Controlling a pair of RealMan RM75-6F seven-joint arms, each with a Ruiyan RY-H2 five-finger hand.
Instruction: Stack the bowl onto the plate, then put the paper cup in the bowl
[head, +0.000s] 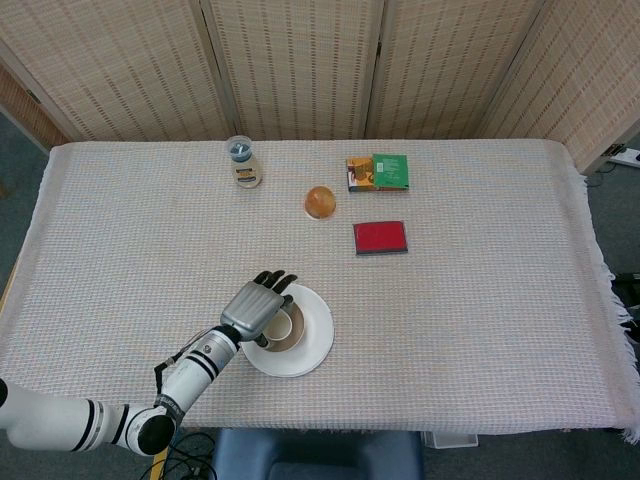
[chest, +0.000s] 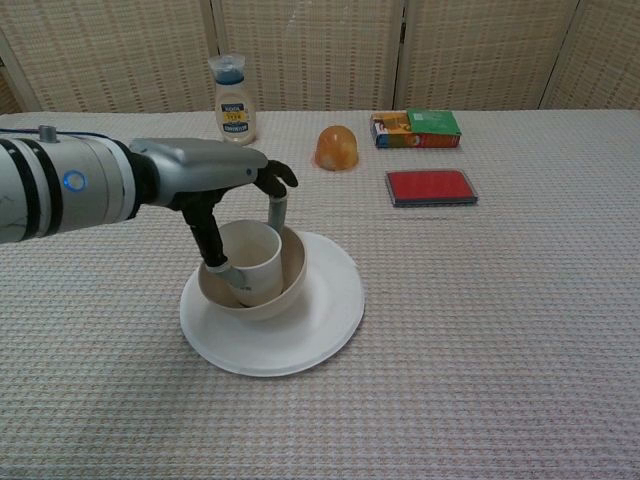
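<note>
A white plate (chest: 305, 335) (head: 315, 340) lies on the cloth near the table's front. A beige bowl (chest: 292, 270) (head: 293, 340) sits on it. A white paper cup (chest: 250, 258) (head: 278, 326) stands inside the bowl, leaning slightly. My left hand (chest: 225, 190) (head: 255, 305) reaches over the cup and grips it, one finger down its left side and another at its far rim. The cup's bottom is hidden by the bowl's wall. My right hand shows in neither view.
Further back stand a small bottle with a blue cap (chest: 231, 86), an orange dome-shaped object (chest: 337, 147), a green and orange box (chest: 415, 128) and a flat red case (chest: 431, 187). Folding screens close off the back edge.
</note>
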